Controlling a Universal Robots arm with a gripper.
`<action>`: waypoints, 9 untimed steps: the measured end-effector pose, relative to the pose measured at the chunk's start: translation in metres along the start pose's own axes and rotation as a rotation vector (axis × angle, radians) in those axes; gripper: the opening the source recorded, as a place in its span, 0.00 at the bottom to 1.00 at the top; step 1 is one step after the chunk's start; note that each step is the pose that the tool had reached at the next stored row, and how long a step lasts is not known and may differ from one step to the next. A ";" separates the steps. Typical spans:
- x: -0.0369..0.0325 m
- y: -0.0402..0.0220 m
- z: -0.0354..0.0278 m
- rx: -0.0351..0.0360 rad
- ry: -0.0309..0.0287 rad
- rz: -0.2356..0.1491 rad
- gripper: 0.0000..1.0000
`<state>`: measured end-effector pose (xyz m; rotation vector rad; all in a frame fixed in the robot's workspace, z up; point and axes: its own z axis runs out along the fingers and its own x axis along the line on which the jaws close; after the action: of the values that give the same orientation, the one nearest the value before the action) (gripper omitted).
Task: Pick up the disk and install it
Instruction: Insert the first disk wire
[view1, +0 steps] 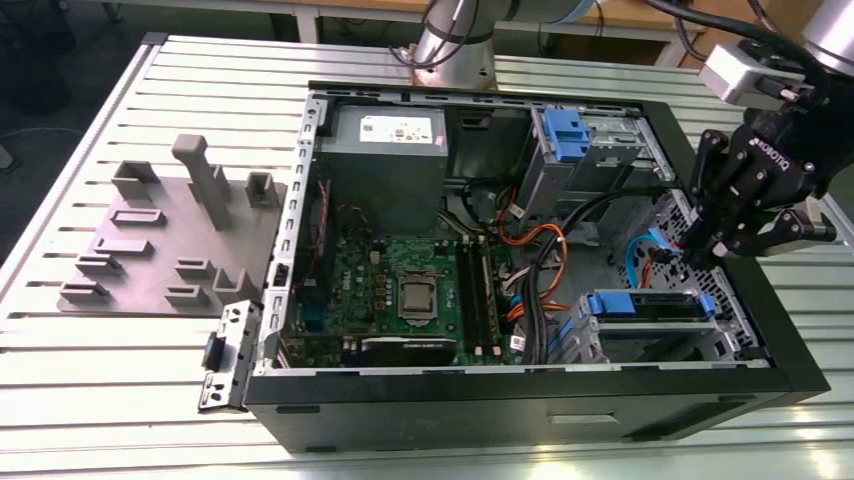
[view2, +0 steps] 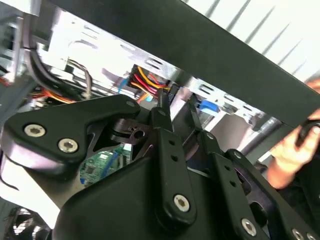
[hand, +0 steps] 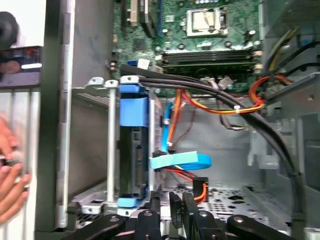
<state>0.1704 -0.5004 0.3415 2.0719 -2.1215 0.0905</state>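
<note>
The disk (hand: 133, 150) sits on edge in its drive cage (view1: 654, 330), apparently already slotted in; the tool (view1: 714, 250) hovers beside it, narrow and holding nothing.

Cables (hand: 210, 107) crowd bay beside disk (hand: 134, 145); floor (hand: 230, 192) not clear.

The print ROBOTIQ on the gripper can be read.

A counter (view1: 120, 380) of pale metal slats carries everything. The open black computer case (view1: 534, 405) lies directly on it (its side panel is off). Toward the exterior view's left of the case, a grey fixture plate (view1: 160, 250) with upright blocks rests on the slats. A small metal bracket (view1: 227, 358) lies just beside the case's near corner.
</note>
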 end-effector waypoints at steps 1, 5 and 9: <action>-0.0006 0.0000 0.0000 0.0000 0.0088 0.001 0.31; -0.0032 -0.0013 -0.0002 -0.0029 0.0135 0.000 0.31; -0.0057 -0.0025 -0.0005 -0.0048 0.0144 0.000 0.31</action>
<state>0.1730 -0.4947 0.3408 2.0620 -2.1116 0.1000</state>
